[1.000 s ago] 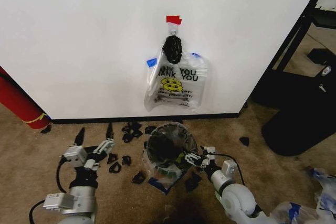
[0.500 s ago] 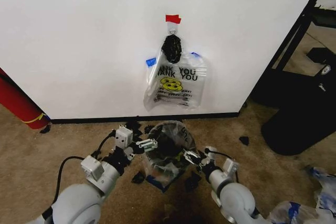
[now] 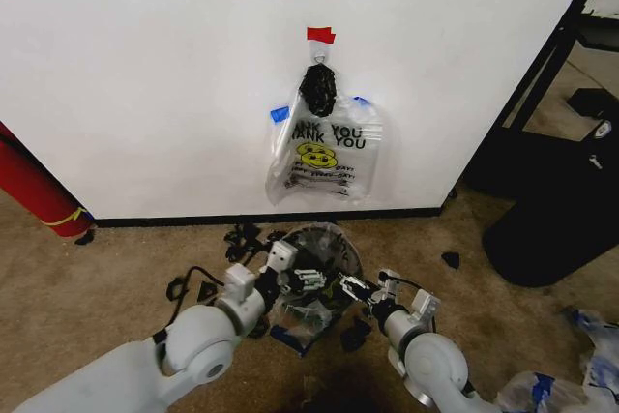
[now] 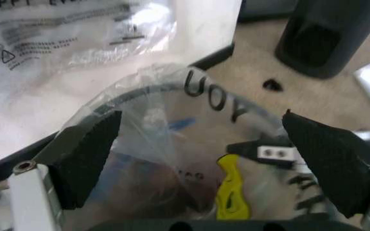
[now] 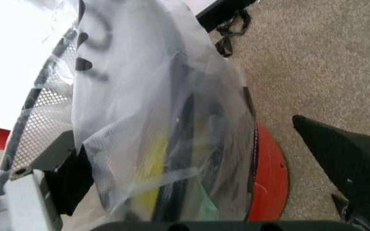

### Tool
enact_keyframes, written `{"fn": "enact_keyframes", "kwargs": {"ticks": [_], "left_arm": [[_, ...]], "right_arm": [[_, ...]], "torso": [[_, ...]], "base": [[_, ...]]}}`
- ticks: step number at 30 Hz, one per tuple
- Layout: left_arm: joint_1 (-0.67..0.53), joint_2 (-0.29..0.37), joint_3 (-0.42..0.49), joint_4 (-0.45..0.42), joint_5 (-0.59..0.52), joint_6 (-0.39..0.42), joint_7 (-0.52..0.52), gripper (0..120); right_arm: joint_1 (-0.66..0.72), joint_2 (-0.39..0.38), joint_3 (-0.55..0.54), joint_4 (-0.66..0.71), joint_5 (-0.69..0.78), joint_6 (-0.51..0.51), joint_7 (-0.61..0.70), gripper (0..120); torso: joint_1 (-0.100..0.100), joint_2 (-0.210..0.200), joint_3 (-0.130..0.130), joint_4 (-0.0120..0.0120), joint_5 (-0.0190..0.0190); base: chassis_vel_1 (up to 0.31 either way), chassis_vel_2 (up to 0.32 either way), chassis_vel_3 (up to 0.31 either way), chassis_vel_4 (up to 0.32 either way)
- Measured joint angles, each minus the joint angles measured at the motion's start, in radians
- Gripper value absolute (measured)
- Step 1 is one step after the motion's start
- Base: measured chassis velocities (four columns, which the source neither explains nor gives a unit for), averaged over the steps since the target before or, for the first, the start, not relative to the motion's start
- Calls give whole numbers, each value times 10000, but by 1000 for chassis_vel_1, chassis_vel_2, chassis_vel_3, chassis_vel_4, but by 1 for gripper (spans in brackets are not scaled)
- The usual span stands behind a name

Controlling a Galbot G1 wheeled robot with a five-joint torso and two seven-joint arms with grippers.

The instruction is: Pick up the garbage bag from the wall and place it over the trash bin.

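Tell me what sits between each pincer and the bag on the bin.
Nothing visible does. The left pincer is open over the bin's mouth, the bag directly between its fingers. The right pincer is open at the bin's right side, the bag against it.

Carpeted office or lab corner (unclear which), white wall, black shelving frame

"THANK YOU" on hanging bag bundle

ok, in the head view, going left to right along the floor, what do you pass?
red cylinder → left hand → trash bin → right hand → small black scrap → large dark bin
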Motion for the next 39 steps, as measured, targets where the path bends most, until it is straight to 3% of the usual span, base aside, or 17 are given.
{"fn": "enact_keyframes", "kwargs": {"ticks": [9, 19, 39], "left_arm": [[-2073, -620, 1507, 1099, -29, 819, -285, 98], [-2665, -1047, 2141, 2083, -319, 1090, -372, 98], [-3712, -1454, 3192, 2017, -1036, 1312, -468, 97]], "right_arm": [[-127, -104, 157, 142, 35, 6, -4, 100], [-116, -173, 180, 175, 10, 11, -29, 100], [-28, -190, 96, 23, -295, -70, -21, 100]], "torso": [[0, 0, 0, -3, 0], [0, 0, 0, 0, 0], [0, 2, 0, -3, 1]], "base": [[0, 0, 0, 0], [0, 0, 0, 0], [0, 0, 0, 0]]}}
